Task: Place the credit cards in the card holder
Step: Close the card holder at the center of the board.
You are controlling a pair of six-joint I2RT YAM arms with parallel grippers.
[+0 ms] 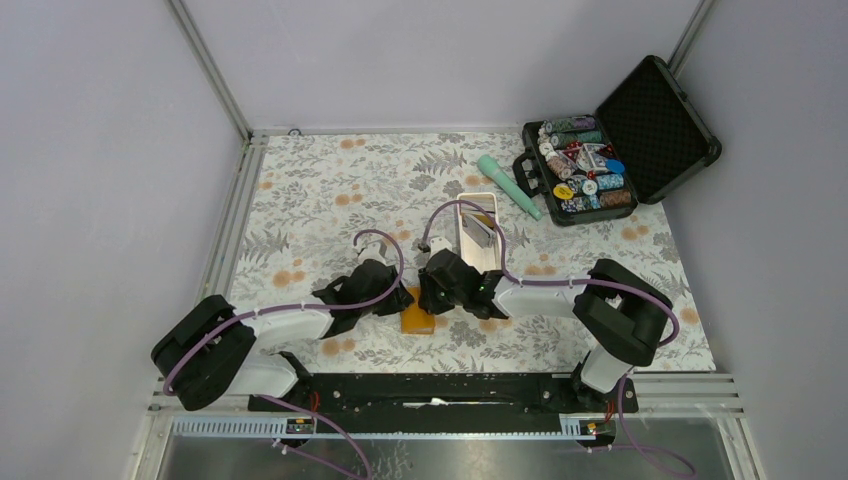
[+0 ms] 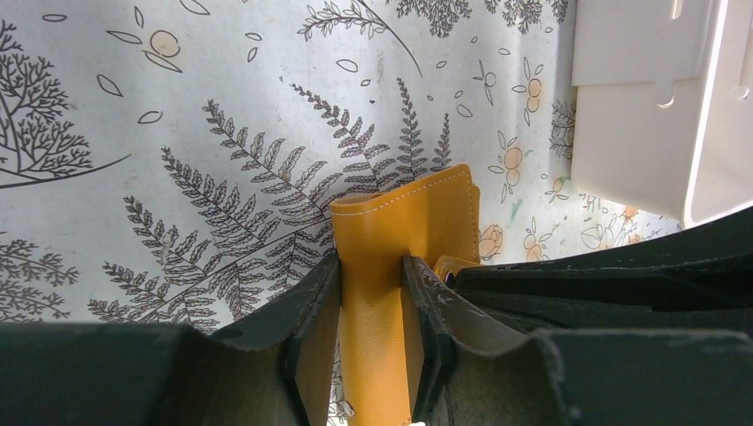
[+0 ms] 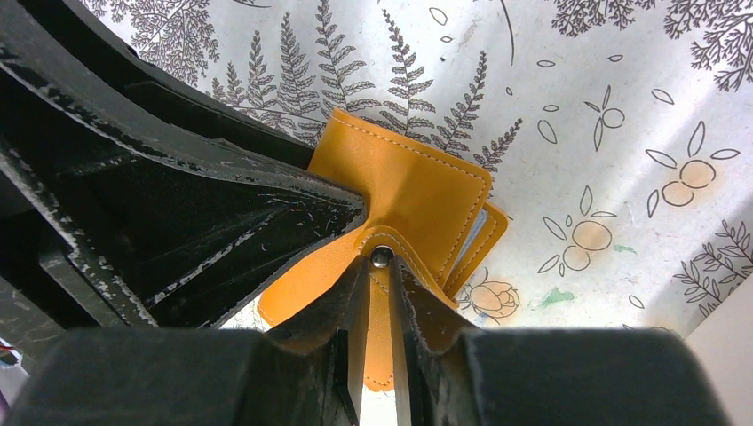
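Card holder (image 1: 416,312) lies near the table's middle, between both grippers, long axis running near to far. Left gripper (image 2: 371,271) is pinched narrow on its cover. Right gripper (image 3: 380,266) is nipped on the snap tab (image 3: 382,257). Credit cards (image 1: 483,232) sit in the white tray (image 1: 478,197) just beyond, right arm nearer. Pockets mostly hidden; can't tell if the snap is undone.

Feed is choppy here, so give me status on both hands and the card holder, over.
Left hand shut on card holder cover. Right hand pinching its snap tab. White tray just beyond, apart.
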